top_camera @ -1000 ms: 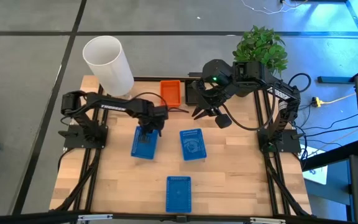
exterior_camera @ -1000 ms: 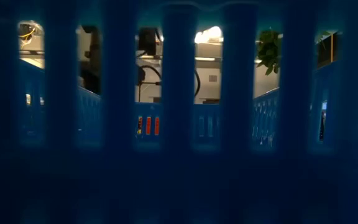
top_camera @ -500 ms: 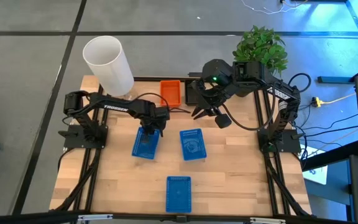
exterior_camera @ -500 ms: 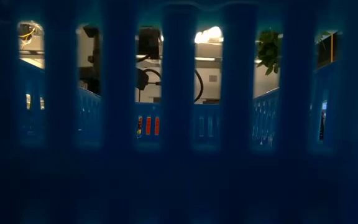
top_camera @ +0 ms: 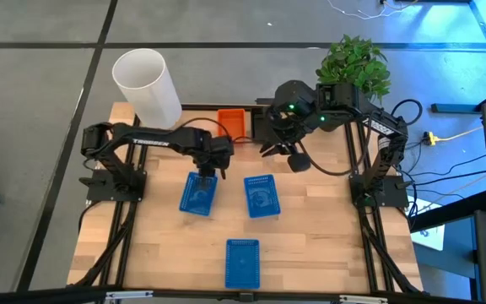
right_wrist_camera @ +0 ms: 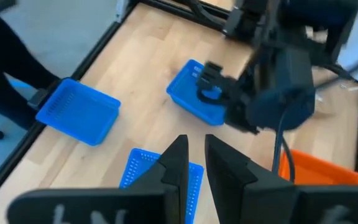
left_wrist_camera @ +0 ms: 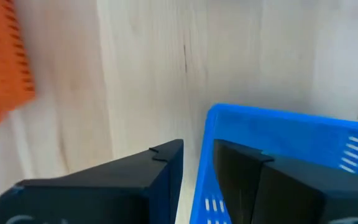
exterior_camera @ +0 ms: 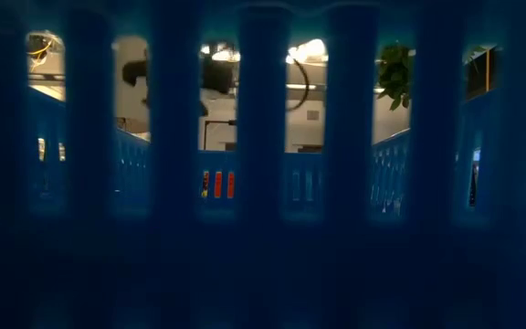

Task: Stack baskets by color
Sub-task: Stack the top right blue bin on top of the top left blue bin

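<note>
Pale lettering on the dark left arm (top_camera: 154, 141) could be read as TROSSEN.

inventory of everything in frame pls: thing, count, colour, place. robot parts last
blue baskets: 3, blue; left one under the left gripper, middle one at table centre, near one at the front edge, pressed up against the low camera.
orange basket: 1, orange, back edge of the table.
black basket: looks like 1, dark, beside the orange one, mostly hidden by the right arm.
white cylinder: 1, white, back left corner.
plant: 1, green, back right, behind the right arm.
table: 1, light wood.
left gripper: dark, at the left blue basket's far rim, fingers apart with one either side of the wall.
right gripper: dark, above the table beside the black basket, holding nothing.
</note>
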You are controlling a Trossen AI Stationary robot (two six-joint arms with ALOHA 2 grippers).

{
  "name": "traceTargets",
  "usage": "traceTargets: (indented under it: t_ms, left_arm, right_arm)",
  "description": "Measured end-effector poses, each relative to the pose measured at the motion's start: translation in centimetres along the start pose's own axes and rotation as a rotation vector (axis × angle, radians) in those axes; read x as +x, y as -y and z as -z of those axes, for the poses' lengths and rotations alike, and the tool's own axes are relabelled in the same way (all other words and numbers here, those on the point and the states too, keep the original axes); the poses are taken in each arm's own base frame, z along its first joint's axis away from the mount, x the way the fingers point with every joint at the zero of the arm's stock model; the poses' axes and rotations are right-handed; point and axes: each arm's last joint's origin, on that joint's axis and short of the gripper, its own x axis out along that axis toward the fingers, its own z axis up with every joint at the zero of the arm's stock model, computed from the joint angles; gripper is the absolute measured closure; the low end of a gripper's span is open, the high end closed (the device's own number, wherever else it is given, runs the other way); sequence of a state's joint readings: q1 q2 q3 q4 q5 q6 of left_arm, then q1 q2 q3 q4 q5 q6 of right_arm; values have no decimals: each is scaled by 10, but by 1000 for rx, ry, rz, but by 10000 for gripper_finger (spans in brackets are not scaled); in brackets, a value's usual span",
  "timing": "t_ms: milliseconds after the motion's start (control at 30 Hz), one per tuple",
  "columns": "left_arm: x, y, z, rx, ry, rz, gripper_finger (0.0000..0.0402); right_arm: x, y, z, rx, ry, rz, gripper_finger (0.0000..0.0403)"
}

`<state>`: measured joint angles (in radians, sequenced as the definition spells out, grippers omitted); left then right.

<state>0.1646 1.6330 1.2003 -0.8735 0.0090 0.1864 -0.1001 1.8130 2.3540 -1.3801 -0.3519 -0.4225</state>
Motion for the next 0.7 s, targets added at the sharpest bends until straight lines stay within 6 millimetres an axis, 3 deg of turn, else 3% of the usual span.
traceTargets:
  t_ms: [300, 533, 700]
  left_arm:
    - [-67, 4, 1, 19, 193, -38, 323]
    - [-114, 22, 20, 48, 350, -60, 323]
    - [-135, 39, 31, 37, 429, -25, 323]
  right_arm:
    - [0, -4, 8, 66, -88, -19, 348]
    - [-1, -7, 16, 234, -201, 48, 348]
    - [3, -10, 17, 441, -243, 144, 348]
